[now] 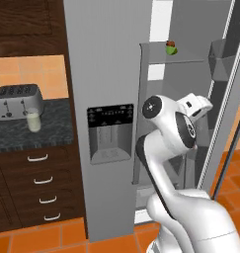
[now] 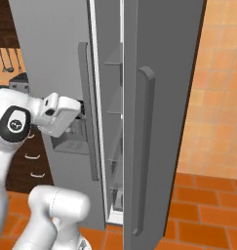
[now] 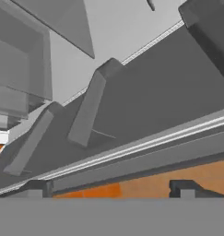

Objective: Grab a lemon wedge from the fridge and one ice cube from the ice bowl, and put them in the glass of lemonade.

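On the upper fridge (image 1: 111, 74) shelf, well above and a little left of the gripper (image 3: 109, 196), sits the small green lemon wedge (image 1: 171, 49); jaws spread wide and empty, aimed low, so needs raising toward that shelf.

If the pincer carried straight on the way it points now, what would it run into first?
Most likely the inside of the open fridge door. In the hand view the open pincer faces the door's grey inner face, with its shelf brackets and pale seal strip, tilted across the picture. How near it is, the picture does not show.
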Tool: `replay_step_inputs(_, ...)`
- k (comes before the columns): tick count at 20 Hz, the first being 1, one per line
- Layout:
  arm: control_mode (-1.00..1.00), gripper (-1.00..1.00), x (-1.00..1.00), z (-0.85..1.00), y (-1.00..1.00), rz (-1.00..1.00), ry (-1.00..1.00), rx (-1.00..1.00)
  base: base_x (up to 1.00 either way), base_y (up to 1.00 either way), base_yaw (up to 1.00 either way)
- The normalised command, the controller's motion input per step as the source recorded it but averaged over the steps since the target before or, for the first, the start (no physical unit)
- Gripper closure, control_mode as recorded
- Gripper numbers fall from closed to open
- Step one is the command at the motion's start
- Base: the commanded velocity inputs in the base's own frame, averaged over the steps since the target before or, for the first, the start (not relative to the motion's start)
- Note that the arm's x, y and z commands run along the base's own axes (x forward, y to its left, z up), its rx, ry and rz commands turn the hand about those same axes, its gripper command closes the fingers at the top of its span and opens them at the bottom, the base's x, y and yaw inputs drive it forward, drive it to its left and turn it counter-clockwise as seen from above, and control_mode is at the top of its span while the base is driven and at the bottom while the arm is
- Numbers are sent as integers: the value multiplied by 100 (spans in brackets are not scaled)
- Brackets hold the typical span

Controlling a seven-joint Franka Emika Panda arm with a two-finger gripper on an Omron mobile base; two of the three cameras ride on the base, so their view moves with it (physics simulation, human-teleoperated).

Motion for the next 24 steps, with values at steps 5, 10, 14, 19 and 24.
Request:
replay_step_inputs(5,-100,-100,54,-2,-54,-1,19,-3,0,0,0)
replay_step_inputs(10,-100,-100,28,9,-51,-3,28,0,0,0,0)
replay_step_inputs(14,-100,-100,0,-20,-69,-6,22,-5,0,0,0)
replay_step_inputs(19,-100,-100,-10,-13,-72,-6,16,-3,0,0,0)
replay_step_inputs(24,-100,-100,-16,-11,-81,-8,13,0,0,0,0)
